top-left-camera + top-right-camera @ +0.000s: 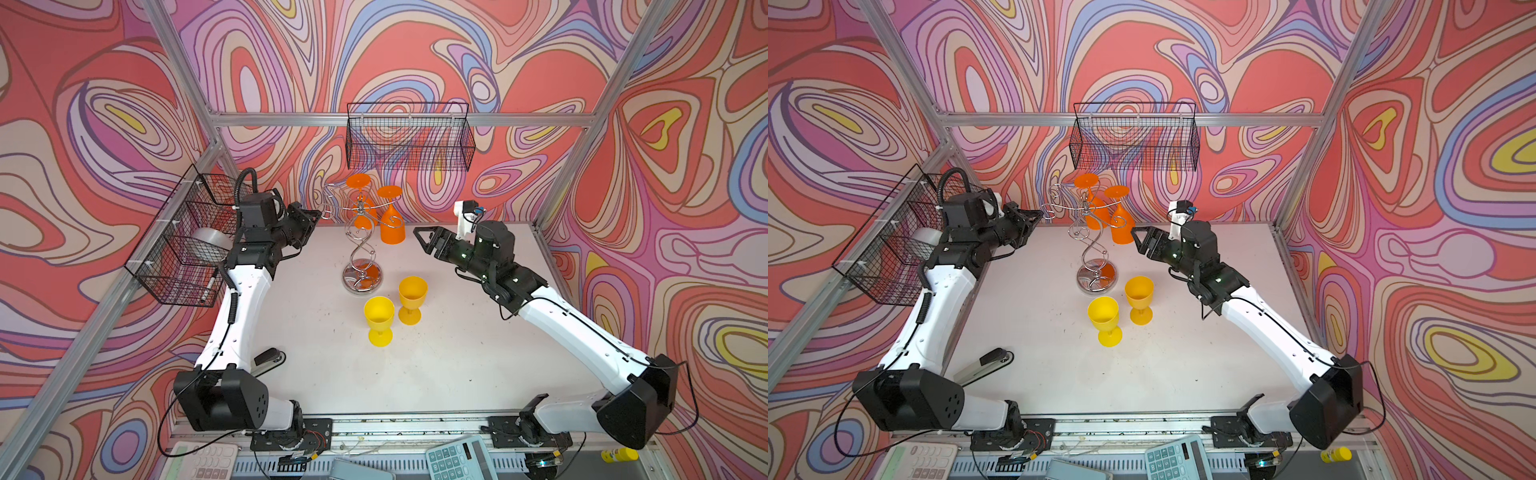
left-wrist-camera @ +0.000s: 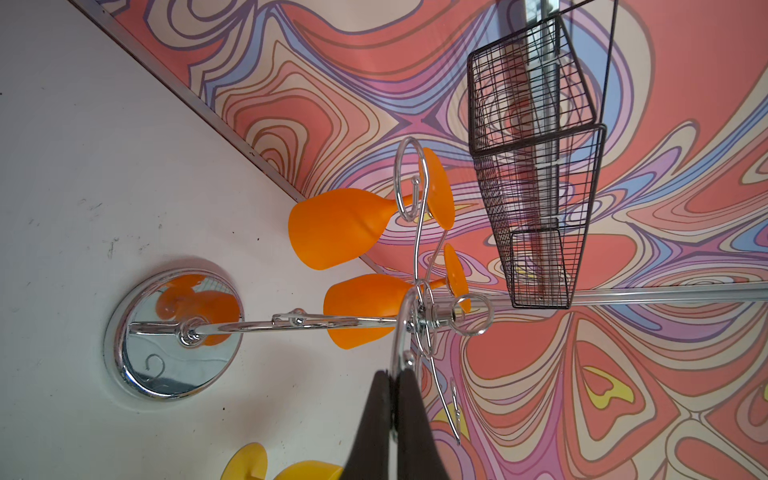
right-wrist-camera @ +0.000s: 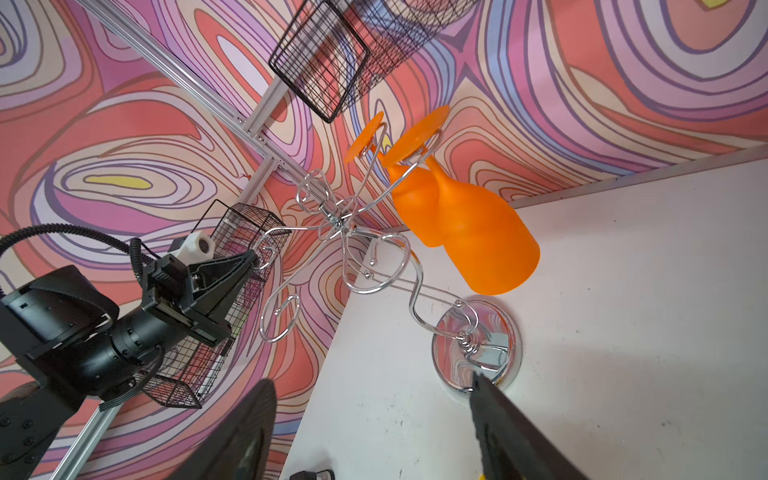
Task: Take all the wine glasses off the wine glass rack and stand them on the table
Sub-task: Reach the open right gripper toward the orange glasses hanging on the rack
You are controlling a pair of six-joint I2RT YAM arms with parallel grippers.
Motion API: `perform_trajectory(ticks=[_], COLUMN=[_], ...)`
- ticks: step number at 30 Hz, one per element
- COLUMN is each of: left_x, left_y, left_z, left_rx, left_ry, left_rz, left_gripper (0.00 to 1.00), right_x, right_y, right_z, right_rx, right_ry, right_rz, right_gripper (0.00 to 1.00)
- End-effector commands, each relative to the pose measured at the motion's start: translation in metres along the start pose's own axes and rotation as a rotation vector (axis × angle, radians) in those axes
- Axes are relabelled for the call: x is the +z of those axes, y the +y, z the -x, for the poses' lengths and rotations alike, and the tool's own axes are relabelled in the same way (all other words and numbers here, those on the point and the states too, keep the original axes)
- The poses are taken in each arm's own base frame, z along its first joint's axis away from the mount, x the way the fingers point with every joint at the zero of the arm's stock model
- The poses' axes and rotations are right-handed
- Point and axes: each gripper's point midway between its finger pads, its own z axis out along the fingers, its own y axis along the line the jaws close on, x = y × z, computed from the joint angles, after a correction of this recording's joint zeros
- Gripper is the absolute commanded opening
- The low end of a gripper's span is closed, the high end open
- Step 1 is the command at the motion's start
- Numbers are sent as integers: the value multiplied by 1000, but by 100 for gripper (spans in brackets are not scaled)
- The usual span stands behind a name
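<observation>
Clamping 1 curled hook arm (image 2: 398,336) of the wine glass rack (image 1: 362,277), the left gripper (image 1: 318,215) is pressing its jaws fully closed on the chrome wire, on the rack side opposite the hanging glasses. The wine glass (image 1: 392,226) is hanging bowl-down from a rack hook, with a second orange glass (image 1: 363,216) hanging behind the rack stem. The right gripper (image 1: 420,240) is hovering just beside the wine glass, jaws spread wide, gripping nothing. 2 yellow glasses (image 1: 379,316) are standing upright on the table (image 1: 457,332) in front of the rack base
</observation>
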Motion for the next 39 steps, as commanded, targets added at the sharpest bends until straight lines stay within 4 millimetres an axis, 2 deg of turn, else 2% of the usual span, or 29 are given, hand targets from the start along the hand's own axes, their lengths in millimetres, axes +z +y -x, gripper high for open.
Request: perform_trajectory(ticks=[1,8,15,23,31,34,35,36,39], left_x=[4,6,13,20,18,17,17,16,14], left_y=[-6,-6,-4,-4,-8,-10,-10,-11,-13], left_z=[6,14,22,27,28,29,29,29,30], left_rx=[37,50,51,50,51,52,53,54,57], left_ry=[6,1,5,13,13,11,12,10,7], left_rz=[-27,-17,-14,-11,-19,-22,-22,-22,-21], left_gripper=[5,7,7,9,20,21,23,26,34], right_x=[8,28,48,66,78,82,81,90,94], right_y=[16,24,20,29,41,49,54,48,51], right_z=[5,-4,-8,-18,-28,-30,-28,-37,-38], right_rx=[-22,-117,-269,-400,-458,-476,-486,-488,-498], right_ry=[-2,81,158,227,243,248,242,264,269], right_rz=[36,28,-13,45,115,131,139,130,128], right_gripper=[76,77,77,78,80,80,80,80,80])
